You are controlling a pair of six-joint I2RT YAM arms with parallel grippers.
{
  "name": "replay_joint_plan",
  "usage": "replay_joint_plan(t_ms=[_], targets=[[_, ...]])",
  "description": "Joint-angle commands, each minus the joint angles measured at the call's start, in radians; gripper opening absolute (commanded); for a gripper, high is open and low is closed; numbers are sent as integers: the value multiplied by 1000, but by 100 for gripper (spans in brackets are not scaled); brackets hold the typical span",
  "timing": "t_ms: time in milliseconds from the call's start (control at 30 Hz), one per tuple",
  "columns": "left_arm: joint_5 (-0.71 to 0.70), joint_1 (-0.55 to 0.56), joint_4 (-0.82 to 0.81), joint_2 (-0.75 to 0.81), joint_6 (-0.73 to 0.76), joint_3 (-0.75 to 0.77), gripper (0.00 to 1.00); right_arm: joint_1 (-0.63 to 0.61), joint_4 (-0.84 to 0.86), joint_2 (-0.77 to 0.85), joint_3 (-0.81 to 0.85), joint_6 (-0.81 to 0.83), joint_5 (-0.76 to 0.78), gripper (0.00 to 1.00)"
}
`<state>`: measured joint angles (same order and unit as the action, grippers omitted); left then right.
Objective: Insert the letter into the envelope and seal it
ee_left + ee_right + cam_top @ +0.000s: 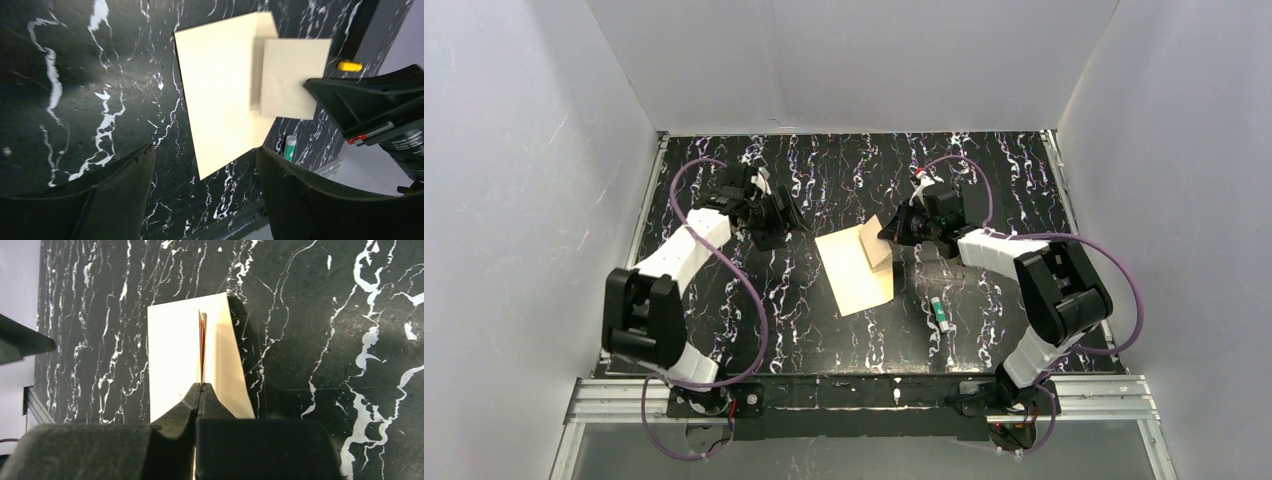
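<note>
**One side gripping, the other wide open**

Over on the right, the right gripper [892, 232] has its two black fingers squeezed flat together on the cream-tan paper envelope [876, 243], pinching it by the edge nearest the arm. The envelope is tipped up off the table rather than lying flat. The right wrist camera looks straight along it, so it shows there only as a thin brownish sliver rising from the fingertips [192, 400]. Whether its lower edge brushes the paper beneath, I cannot tell.

Below it lies the letter [854, 275], a flat, plain pale-yellow paper sheet, clearly longer than it is wide. It rests on the black tabletop with white marble veining [984, 180], about midway between the two arms. The envelope stands over the sheet's far right corner and hides part of that corner from above. The rest of the letter is bare.

The left gripper [792, 216] sits off the letter's left side, near its far corner but apart from it. Its jaws are spread wide with nothing between them. In its own wrist camera both dark fingers [125, 200] frame the bottom of the view, with the letter and the held envelope showing beyond them.

What looks like a small white-and-green glue stick [939, 313] lies on the tabletop to the right of the letter. It is near the sheet's front corner and not touching it.
</note>
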<state>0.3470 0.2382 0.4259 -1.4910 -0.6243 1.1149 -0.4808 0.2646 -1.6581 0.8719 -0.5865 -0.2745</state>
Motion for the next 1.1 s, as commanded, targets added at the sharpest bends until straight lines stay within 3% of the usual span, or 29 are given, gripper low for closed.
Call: replay_joint_plan(t_ms=[0,400,667,900,1067], targets=[[122,34,4,-86,-80,-38,68,-2,93,-27,-4,24,30,1],[76,152,-21,-243,-149,-35,43,-2,152,-48,-93,21,-1,1],[-22,219,-62,-311,-114,-32,40,-2,172,-46,-137,16,5,1],[-90,250,-29,-360,-123,-21,23,-2,186,-50,-151,28,-24,1],[-115,254,35,-392,-92,11,19,-5,184,-57,-152,56,-30,1]])
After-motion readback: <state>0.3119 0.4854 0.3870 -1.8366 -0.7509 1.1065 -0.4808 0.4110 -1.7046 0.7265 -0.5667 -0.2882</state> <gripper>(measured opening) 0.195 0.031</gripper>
